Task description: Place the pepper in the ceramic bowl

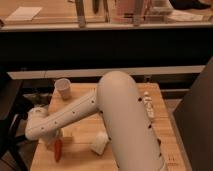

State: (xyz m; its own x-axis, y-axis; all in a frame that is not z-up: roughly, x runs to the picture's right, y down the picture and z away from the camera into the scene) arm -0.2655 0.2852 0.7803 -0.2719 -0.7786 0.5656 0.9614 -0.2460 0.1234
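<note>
The pepper (58, 149), small, slender and red-orange, lies on the wooden table (80, 152) near its front left corner. My gripper (51, 140) hangs under the end of the white arm (75, 114), just left of and above the pepper's upper end; I cannot tell whether it touches the pepper. The arm covers much of the table. The green ceramic bowl does not show; it is hidden or out of view.
A small white paper cup (63, 88) stands at the table's back left. A pale beige block (100, 142) lies right of the pepper. A small white bottle-like item (147, 103) lies near the right edge. A dark counter runs behind the table.
</note>
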